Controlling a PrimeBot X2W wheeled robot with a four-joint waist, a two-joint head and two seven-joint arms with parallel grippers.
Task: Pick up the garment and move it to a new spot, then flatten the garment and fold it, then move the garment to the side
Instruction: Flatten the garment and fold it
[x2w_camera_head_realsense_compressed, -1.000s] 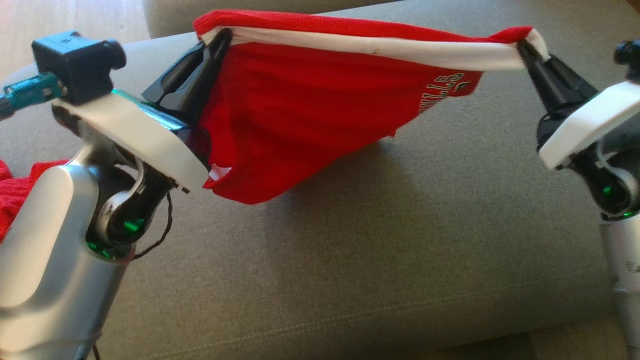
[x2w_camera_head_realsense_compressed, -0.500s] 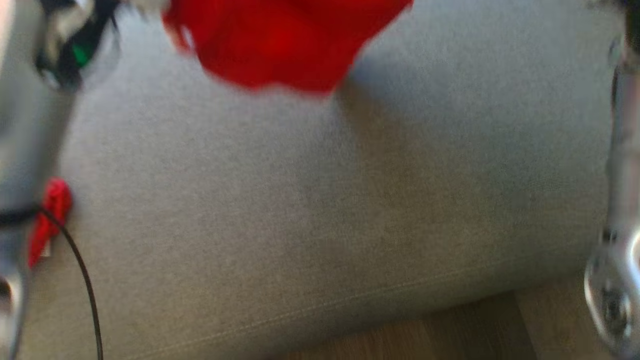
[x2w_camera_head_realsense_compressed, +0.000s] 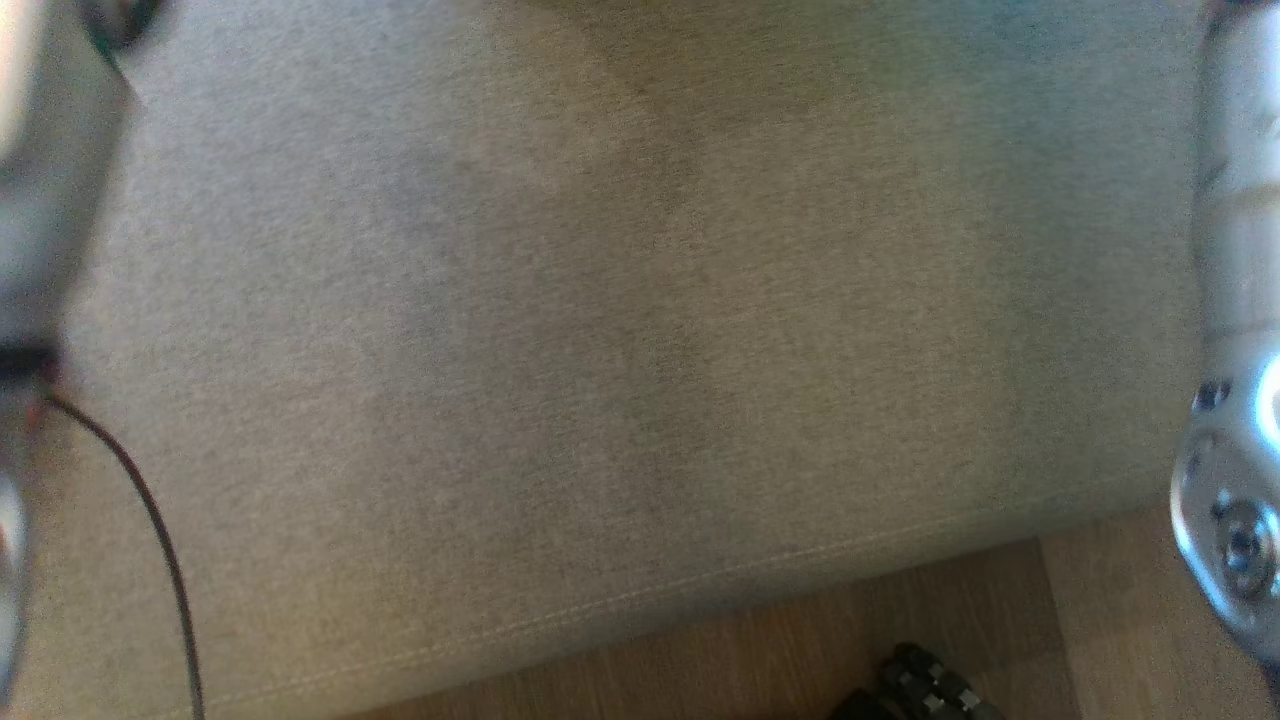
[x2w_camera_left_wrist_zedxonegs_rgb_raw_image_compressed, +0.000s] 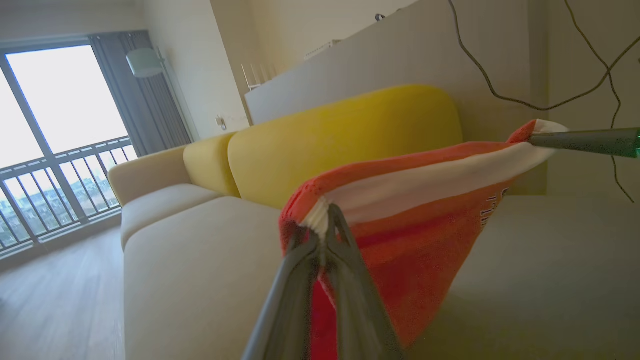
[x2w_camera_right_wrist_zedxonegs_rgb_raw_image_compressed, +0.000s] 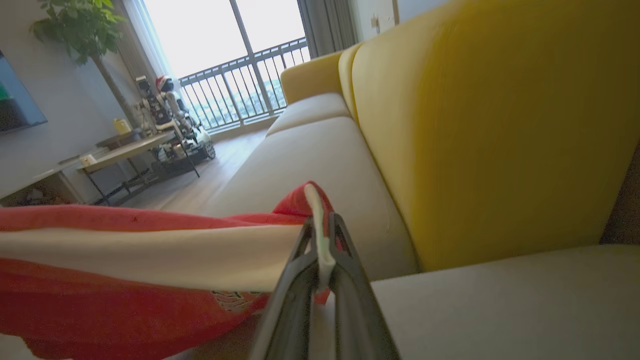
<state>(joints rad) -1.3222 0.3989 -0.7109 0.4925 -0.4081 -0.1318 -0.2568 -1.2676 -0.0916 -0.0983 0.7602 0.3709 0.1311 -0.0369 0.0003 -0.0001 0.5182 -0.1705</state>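
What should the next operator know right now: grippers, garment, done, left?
Left gripper: shut on one end of the white band of the red fabric garment.
Right gripper: shut on the band's other end.
Garment: hangs stretched between the two over the grey-beige fabric sofa seat.
Done: pickup.
Left: set it down at the new spot, flatten, fold, move aside.

The broad grey fabric sofa seat (x2w_camera_head_realsense_compressed: 640, 350) lies bare across the head view's middle. A thin black cable (x2w_camera_head_realsense_compressed: 160, 540) trails down its lower left. The yellow padded backrest (x2w_camera_right_wrist_zedxonegs_rgb_raw_image_compressed: 500, 125) walls off the right wrist view's upper right; a taut red white-banded garment (x2w_camera_right_wrist_zedxonegs_rgb_raw_image_compressed: 100, 300) bars its lower left.
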